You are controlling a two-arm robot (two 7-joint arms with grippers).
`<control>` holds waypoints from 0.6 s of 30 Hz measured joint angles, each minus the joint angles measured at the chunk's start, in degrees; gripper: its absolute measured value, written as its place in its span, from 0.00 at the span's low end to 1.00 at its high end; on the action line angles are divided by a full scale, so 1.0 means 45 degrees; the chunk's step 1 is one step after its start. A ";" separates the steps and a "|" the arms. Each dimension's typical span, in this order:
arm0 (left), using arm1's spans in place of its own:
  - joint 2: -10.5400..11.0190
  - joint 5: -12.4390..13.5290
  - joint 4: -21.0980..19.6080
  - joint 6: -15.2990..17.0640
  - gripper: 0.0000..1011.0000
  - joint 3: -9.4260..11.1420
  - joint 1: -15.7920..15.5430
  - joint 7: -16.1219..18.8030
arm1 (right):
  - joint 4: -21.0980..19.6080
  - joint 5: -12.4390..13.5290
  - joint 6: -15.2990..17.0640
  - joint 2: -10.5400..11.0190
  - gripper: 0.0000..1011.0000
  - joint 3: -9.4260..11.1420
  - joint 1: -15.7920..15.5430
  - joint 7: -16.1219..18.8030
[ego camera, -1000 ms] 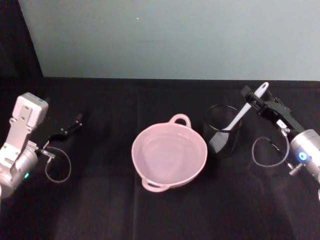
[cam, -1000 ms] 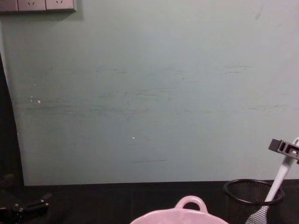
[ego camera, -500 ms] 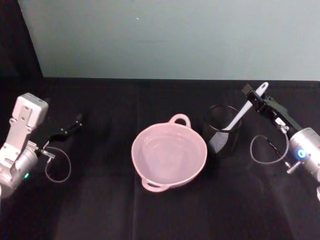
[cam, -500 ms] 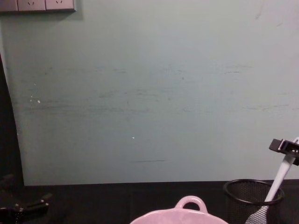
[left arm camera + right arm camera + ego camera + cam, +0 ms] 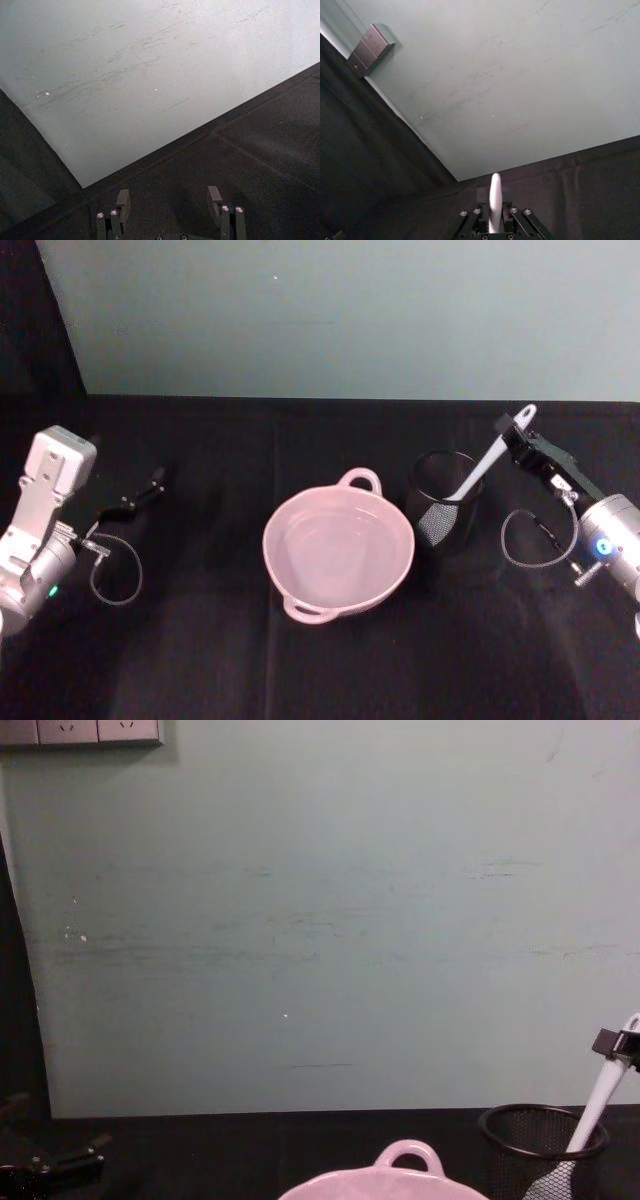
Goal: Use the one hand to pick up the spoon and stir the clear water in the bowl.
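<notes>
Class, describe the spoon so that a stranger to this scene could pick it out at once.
On the black table, the pink bowl sits centrally, with a black mesh cup just to its right. The spoon is the slim utensil leaning out of that cup, its handle held by the right gripper; unlike the black cup and gripper, it is white.

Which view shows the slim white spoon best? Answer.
Head view: the slim white spoon shows nearly whole, leaning in the black wire-mesh cup, handle at the right gripper. Chest view has it in a corner, blade behind mesh; right wrist view catches its handle tip.
</notes>
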 joint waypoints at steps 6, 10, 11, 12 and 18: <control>0.0000 0.0000 0.0000 0.0000 1.00 0.0000 -0.0001 0.0000 | -0.0227 -0.0018 -0.0058 0.0117 0.11 -0.0033 -0.0017 -0.0031; 0.0000 0.0000 0.0000 0.0000 1.00 0.0000 0.0000 0.0000 | -0.0734 -0.0598 -0.0280 0.0381 0.11 -0.0184 -0.0092 -0.0190; 0.0000 0.0000 0.0000 0.0000 1.00 -0.0001 0.0000 0.0000 | -0.0855 -0.0736 -0.0314 0.0443 0.11 -0.0211 -0.0102 -0.0211; 0.0000 0.0000 0.0000 0.0000 1.00 -0.0001 0.0000 0.0000 | -0.1139 -0.1039 -0.0378 0.0562 0.11 -0.0265 -0.0119 -0.0258; 0.0000 0.0000 0.0000 0.0000 1.00 0.0000 0.0000 0.0000 | -0.2106 -0.2013 -0.0331 0.0978 0.11 -0.0415 -0.0028 -0.0331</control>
